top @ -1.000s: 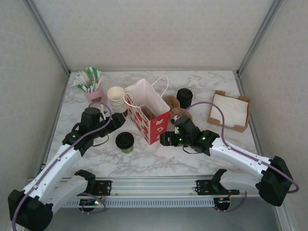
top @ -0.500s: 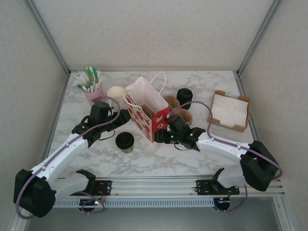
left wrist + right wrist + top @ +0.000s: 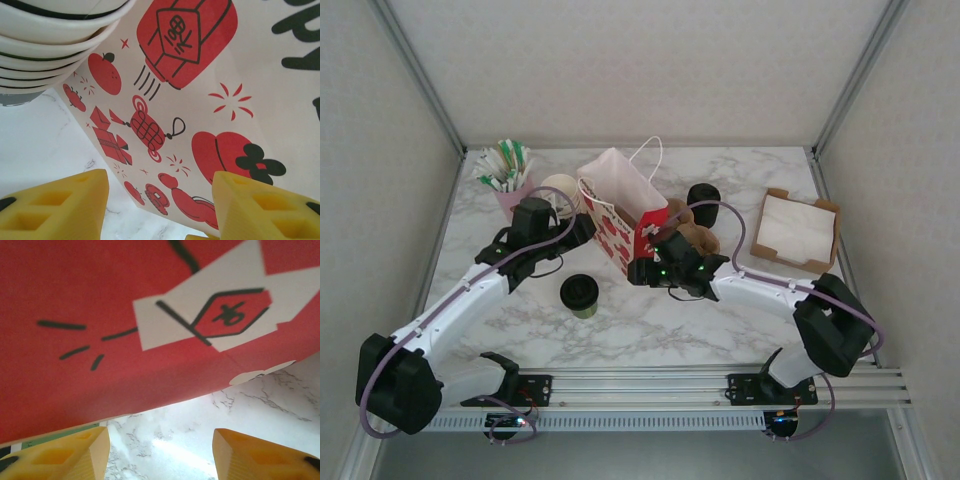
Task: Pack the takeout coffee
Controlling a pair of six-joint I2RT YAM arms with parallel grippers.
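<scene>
I am holding both arms at the paper bag, which is standing in the middle of the bench with its mouth open upward and its body leaning a little.

My left end effector is pointing at the left side of the bag. In the left wrist view its two yellow fingers are standing apart, and between them I am seeing the white side of the bag with red printed drawings. They are clamping nothing, so this end effector is open. The stack of cream cups is rising just beside the bag, on its left.

My right end effector is pointing at the near right corner of the bag. Its fingers are also standing apart, with the red face of the bag above them and the marble surface showing between them. This end effector is open too and is holding nothing. I cannot tell for sure whether any finger is touching the paper, because the cameras are looking from very close.

The takeout coffee, with its black lid on, is standing upright on the bench, outside the bag. It is near the bag's front left and between my two arms, and neither end effector is touching it.

Behind the bag on the right, a black cylinder of lids is standing. A tray of napkins is lying well apart at the right edge. A pink cup with sticks is standing at the back left.
</scene>
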